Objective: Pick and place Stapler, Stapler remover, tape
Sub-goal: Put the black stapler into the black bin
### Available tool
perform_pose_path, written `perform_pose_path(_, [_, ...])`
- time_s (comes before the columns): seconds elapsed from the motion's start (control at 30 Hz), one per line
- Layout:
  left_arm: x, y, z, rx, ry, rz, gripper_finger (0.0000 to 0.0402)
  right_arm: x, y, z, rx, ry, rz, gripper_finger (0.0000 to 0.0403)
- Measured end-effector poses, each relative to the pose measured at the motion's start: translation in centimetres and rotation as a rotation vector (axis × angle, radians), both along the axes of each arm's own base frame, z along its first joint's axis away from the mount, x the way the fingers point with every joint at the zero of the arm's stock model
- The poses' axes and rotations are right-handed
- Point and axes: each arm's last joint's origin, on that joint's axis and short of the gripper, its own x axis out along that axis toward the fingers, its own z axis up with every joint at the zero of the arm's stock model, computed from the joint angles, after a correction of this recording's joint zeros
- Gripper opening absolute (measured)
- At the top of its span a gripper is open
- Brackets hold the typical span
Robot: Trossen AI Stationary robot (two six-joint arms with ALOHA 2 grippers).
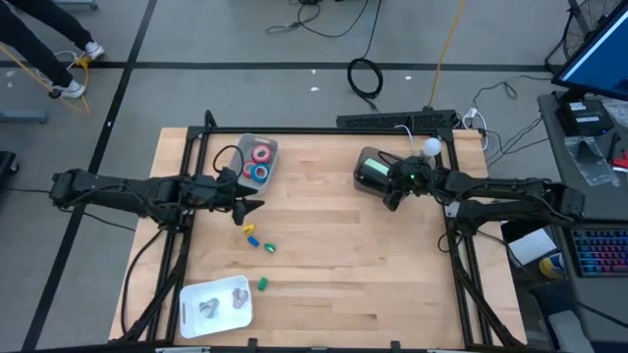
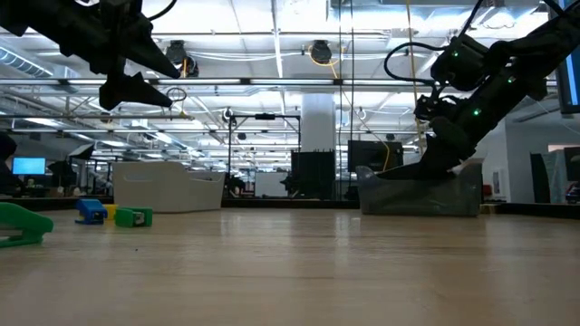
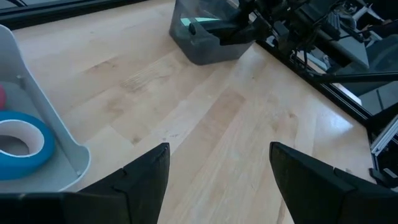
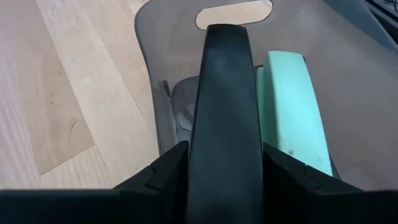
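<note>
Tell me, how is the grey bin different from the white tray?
The grey bin is dark and sits at the table's far right; the white tray is pale and sits at the near left edge. The bin holds a black stapler beside a green one, with the right pincer at the black one; the tray holds small metal pieces. No pincer is near the tray. Both rest on the wooden table.

A robotics lab or industrial workshop: a wooden worktop point(image 1: 334, 255) in a black metal frame point(image 1: 324, 127) stands on a grey taped floor, cables point(image 1: 365, 76) lie beyond the frame, and exposed ceiling pipes point(image 2: 272, 81) and strip lights hang above.
</note>
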Motion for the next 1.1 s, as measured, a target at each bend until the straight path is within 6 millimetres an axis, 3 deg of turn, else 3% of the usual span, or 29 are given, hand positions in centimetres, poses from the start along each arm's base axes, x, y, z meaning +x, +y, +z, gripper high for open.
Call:
perform_pose_path(0.57, [0.0, 0.0, 0.0, 0.0, 0.003, 0.0, 0.0278, -0.1, 0.0, -0.1, -0.001, 0.013, 0.01, 0.0202])
perform_pose_path(1.1, [0.0, 0.0, 0.0, 0.006, 0.007, -0.002, 0.0278, -0.4, 0.2, 1.0, -0.034, -0.049, 0.012, 0.0206])
